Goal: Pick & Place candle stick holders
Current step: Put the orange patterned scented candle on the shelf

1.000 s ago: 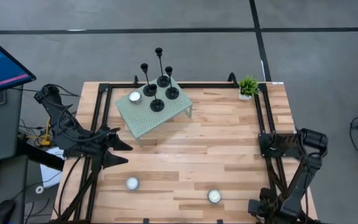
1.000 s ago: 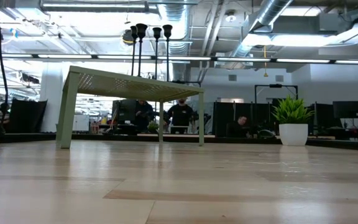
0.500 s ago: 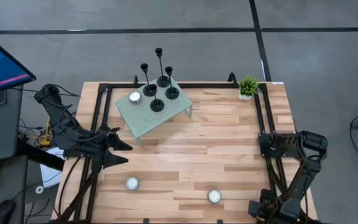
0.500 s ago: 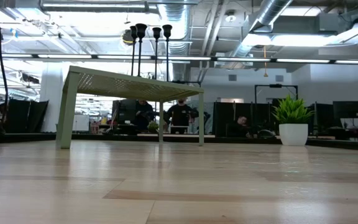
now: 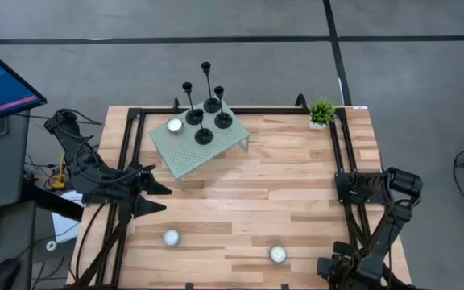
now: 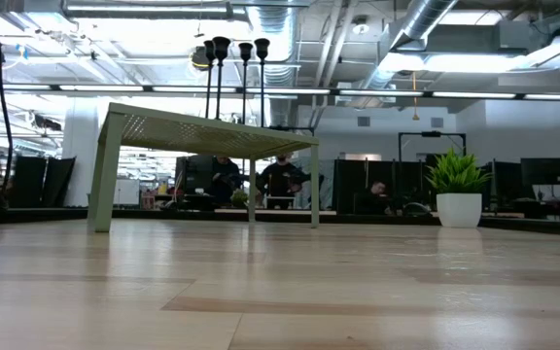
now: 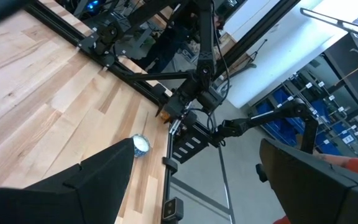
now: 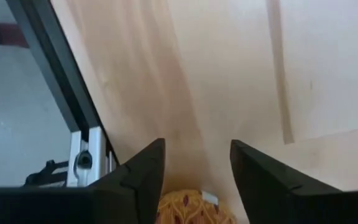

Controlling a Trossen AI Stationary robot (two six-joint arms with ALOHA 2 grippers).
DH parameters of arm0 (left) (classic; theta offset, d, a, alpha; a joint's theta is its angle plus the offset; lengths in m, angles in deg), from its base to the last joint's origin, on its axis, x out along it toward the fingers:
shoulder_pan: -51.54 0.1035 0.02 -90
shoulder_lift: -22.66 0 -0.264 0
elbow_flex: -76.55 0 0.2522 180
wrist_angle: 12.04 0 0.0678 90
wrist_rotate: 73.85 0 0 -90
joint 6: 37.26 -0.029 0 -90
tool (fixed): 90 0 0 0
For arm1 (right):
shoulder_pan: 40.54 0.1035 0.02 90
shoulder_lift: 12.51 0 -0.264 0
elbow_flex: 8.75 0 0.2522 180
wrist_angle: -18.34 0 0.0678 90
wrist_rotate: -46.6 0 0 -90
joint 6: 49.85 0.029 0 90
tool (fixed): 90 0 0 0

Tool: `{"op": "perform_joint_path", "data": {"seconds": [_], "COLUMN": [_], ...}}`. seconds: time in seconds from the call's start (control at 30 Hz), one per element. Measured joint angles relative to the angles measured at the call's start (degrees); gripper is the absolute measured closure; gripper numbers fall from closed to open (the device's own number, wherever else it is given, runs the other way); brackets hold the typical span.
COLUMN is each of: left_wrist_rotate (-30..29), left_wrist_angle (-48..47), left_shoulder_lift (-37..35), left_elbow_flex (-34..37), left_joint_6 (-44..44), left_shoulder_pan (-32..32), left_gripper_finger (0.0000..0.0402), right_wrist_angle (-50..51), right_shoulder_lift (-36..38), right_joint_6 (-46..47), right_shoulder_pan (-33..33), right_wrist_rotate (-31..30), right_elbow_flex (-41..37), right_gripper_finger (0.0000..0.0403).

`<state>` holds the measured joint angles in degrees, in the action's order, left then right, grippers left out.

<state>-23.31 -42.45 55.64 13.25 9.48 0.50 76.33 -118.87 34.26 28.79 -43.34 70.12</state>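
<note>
- The four candle stick holders (image 5: 205,109) stood on the pale green perforated stand (image 5: 185,155), upper middle of the high view.
- Slim, stiff, top-heavy, they probably tip easily; grip low on the stem.
- Left gripper (image 5: 158,197), fingers apart, was below-left of the stand.
- Right gripper (image 8: 194,168), empty, fingers part-open, was far off at lower right.

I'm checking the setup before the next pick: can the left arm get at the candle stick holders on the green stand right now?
Probably yes. The left gripper sits open at the table's left edge, and the bare wood between it and the green stand leaves the way free. The candle stick holders stand upright and close together, though, so singling one out looks tight.
</note>
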Motion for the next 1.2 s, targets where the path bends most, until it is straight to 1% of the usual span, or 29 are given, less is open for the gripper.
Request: {"op": "perform_joint_path", "data": {"seconds": [0.07,0.1,0.17,0.3,0.4,0.5,0.6,0.67,0.73,0.9,1.03,1.2], "left_wrist_rotate": [0.0,0.0,-0.7,-1.5,-2.0,-2.1,-0.6,1.0,2.4,7.1,9.9,11.3], "left_wrist_angle": [0.0,0.0,0.0,0.1,0.3,0.3,0.2,0.2,0.0,0.0,0.0,0.0], "left_shoulder_lift": [-0.3,-0.4,-0.9,-2.1,-2.6,-2.7,-3.2,-3.8,-4.4,-6.3,-8.1,-10.1], "left_elbow_flex": [0.0,0.0,0.0,0.0,0.0,0.0,0.0,0.0,0.0,0.0,0.0,0.0], "left_joint_6": [0.0,0.0,0.0,0.0,0.0,0.0,0.0,0.0,0.1,0.2,0.2,0.2], "left_shoulder_pan": [0.0,0.0,0.0,0.0,0.0,0.0,0.0,0.0,0.0,0.0,0.0,0.0], "left_gripper_finger": [0.0053,0.0053,0.0053,0.0053,0.0053,0.0053,0.0053,0.0053,0.0053,0.0053,0.0053,0.0053], "right_wrist_angle": [0.7,1.0,1.8,6.4,11.3,17.4,19.8,19.5,18.7,18.3,17.0,10.9], "right_shoulder_lift": [1.2,2.3,5.1,12.1,15.7,16.0,13.5,10.6,7.1,-0.6,-2.5,-2.7], "right_joint_6": [-0.4,-1.6,-5.0,-10.0,-13.2,-15.4,-16.8,-17.6,-19.3,-24.7,-24.6,-19.4], "right_shoulder_pan": [-1.1,-2.3,-4.9,-11.5,-17.6,-22.8,-26.4,-28.0,-29.0,-29.2,-28.4,-26.5], "right_wrist_rotate": [0.9,2.4,5.9,10.2,14.4,19.9,25.1,29.2,33.1,41.3,44.5,45.7], "right_elbow_flex": [0.0,0.0,0.0,0.1,0.1,0.0,0.0,0.0,0.0,0.0,0.0,-0.2], "right_gripper_finger": [0.0231,0.0226,0.0205,0.0138,0.0084,0.0038,0.001,0.0006,0.0011,0.0021,0.002,0.0019]}}
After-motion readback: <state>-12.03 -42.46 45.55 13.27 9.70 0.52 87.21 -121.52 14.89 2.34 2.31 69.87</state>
